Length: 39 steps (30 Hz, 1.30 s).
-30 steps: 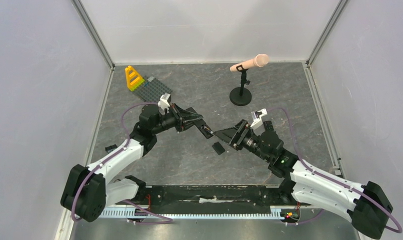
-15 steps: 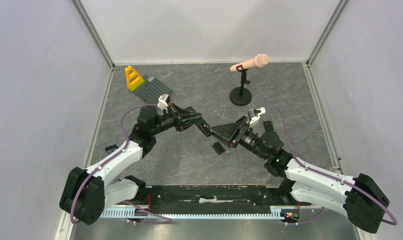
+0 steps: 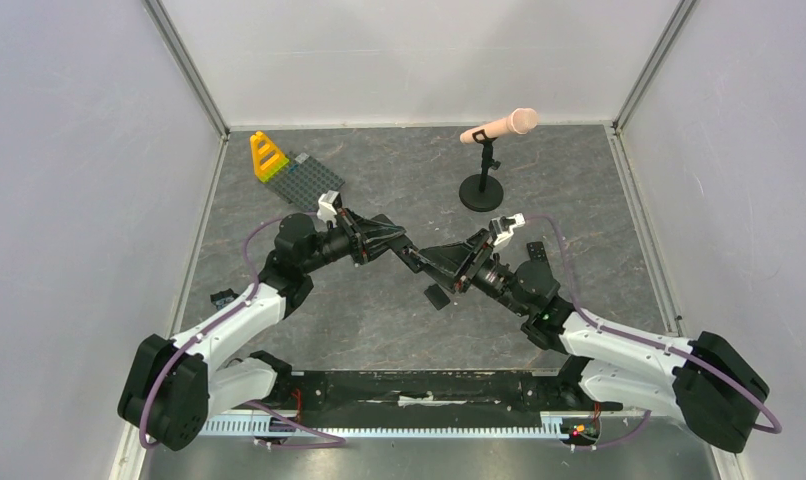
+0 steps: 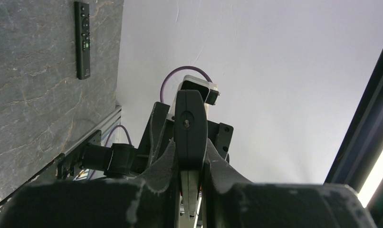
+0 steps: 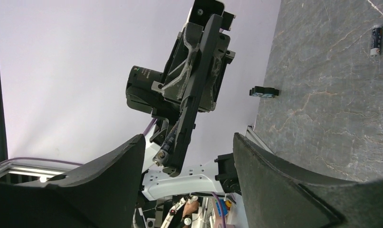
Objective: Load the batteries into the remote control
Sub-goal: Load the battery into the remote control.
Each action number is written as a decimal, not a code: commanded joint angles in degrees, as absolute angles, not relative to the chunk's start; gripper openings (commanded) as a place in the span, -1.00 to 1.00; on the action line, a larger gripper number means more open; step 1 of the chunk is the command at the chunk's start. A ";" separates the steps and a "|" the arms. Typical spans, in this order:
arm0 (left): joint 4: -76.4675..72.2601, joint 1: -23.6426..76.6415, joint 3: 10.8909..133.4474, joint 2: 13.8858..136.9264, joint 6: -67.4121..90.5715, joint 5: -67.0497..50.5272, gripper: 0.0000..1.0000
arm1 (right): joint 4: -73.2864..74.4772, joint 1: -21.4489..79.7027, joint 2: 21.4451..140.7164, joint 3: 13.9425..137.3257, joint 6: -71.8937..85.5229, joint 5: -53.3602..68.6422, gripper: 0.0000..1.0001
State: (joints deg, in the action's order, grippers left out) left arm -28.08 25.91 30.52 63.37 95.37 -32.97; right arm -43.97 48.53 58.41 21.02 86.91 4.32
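left gripper (image 3: 401, 232): clamped on the remote control (image 5: 181, 130), holding it aloft
right gripper (image 3: 441, 264): jaws wide, empty
remote control axis: free end pointing in between the right gripper's fingers
battery (image 5: 376, 41): on the table, well aside of the right gripper

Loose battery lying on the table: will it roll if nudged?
Probably: the battery is a small cylinder lying on its side on the flat table, so a sideways nudge likely rolls it. Thin and smooth-looking, it may slip from a pinch.
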 commanded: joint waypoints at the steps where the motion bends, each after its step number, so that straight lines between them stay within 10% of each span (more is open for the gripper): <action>1: -31.84 26.49 30.31 62.08 98.68 -31.91 -0.96 | -48.25 48.68 59.94 22.49 88.18 4.96 0.38; 32: -36.15 27.16 29.34 62.50 100.51 -32.61 -0.96 | -49.92 49.48 64.62 21.98 89.95 5.93 0.04; 39: -35.38 27.17 29.39 62.46 98.36 -32.79 -0.96 | -50.43 49.48 65.49 22.07 90.82 6.57 -0.45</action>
